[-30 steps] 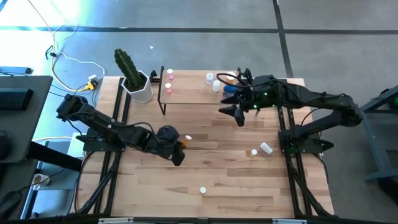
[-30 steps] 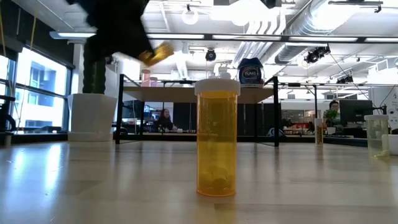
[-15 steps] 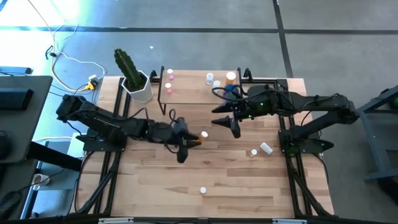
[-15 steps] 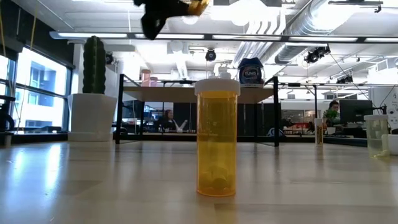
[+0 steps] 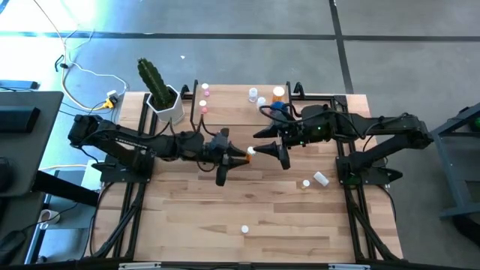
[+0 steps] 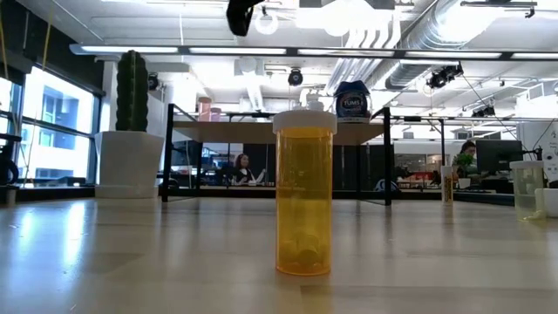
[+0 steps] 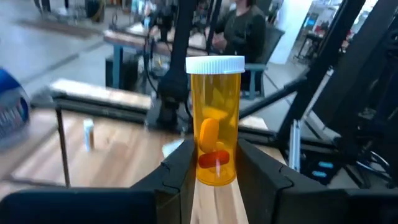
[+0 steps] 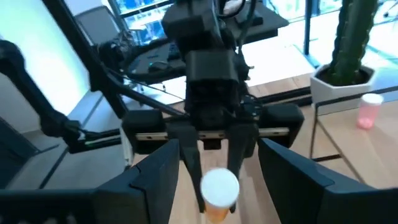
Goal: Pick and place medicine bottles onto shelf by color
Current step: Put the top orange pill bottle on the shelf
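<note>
We're looking at an orange bottle (image 7: 215, 121) with a white cap and orange and red pills showing inside, sitting between dark fingers (image 7: 179, 171). We're also seeing a pink bottle (image 8: 370, 111), a green cactus (image 5: 152, 79) in a white pot (image 5: 169, 109), and a blue bottle (image 6: 352, 101).

Bright daylight from left; wrist views' backgrounds blurred.

Bright open office (image 6: 453, 96), grey floor (image 5: 240, 45)
</note>
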Robot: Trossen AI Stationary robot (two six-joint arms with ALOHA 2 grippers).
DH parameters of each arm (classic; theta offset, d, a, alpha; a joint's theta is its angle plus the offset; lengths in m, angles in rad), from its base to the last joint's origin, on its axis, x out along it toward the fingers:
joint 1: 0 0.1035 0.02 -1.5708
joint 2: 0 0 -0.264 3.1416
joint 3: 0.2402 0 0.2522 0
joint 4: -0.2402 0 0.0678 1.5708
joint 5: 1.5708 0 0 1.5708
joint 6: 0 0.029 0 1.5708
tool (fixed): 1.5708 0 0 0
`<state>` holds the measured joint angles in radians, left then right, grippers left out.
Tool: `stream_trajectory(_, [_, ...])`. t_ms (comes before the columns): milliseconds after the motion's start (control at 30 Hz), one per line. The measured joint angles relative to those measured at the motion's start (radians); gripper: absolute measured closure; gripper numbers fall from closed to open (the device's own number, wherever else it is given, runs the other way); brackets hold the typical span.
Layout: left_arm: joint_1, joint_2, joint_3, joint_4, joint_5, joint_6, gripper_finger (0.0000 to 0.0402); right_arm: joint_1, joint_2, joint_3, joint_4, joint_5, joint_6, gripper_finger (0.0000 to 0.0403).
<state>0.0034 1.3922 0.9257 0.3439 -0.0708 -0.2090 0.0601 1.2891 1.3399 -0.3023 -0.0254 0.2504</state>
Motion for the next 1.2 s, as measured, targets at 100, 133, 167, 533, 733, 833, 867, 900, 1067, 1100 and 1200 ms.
stream_trajectory(100, [0.019, 0.0, 0.0, 0.047, 0.0, 0.037, 0.0312, -0.001, 0.004, 0.0, 0.007, 0.015, -0.027, 0.0192])
stream_trajectory(133, [0.025, 0.0, 0.0, 0.059, 0.0, 0.04, 0.0312, -0.001, 0.007, 0.0, 0.02, 0.018, -0.039, 0.0192])
stream_trajectory(167, [0.031, 0.0, 0.0, 0.07, 0.0, 0.041, 0.0312, -0.001, 0.009, 0.0, 0.033, 0.018, -0.049, 0.0192])
stream_trajectory(533, [0.099, 0.002, -0.001, 0.105, 0.0, 0.082, 0.0312, -0.021, 0.058, 0.001, 0.067, 0.086, -0.108, 0.0192])
stream_trajectory(733, [0.124, 0.002, -0.001, 0.1, 0.001, 0.082, 0.0312, -0.03, 0.06, 0.001, 0.062, 0.131, -0.146, 0.0192])
stream_trajectory(833, [0.133, 0.002, -0.001, 0.094, 0.001, 0.083, 0.0312, -0.035, 0.06, 0.001, 0.068, 0.131, -0.147, 0.0192])
stream_trajectory(867, [0.135, 0.002, -0.001, 0.092, 0.001, 0.083, 0.0311, -0.039, 0.061, 0.001, 0.073, 0.131, -0.15, 0.0192])
stream_trajectory(900, [0.137, 0.002, -0.001, 0.09, 0.002, 0.083, 0.0312, -0.041, 0.061, 0.001, 0.079, 0.132, -0.155, 0.0192])
stream_trajectory(1067, [0.141, 0.002, -0.001, 0.085, 0.002, 0.083, 0.0312, -0.056, 0.061, 0.001, 0.088, 0.194, -0.173, 0.0192])
stream_trajectory(1100, [0.141, 0.002, -0.001, 0.083, 0.002, 0.083, 0.0312, -0.061, 0.061, 0.001, 0.088, 0.198, -0.173, 0.0192])
stream_trajectory(1200, [0.141, 0.002, -0.001, 0.082, 0.001, 0.118, 0.0312, -0.075, 0.061, 0.001, 0.074, 0.197, -0.171, 0.0192])
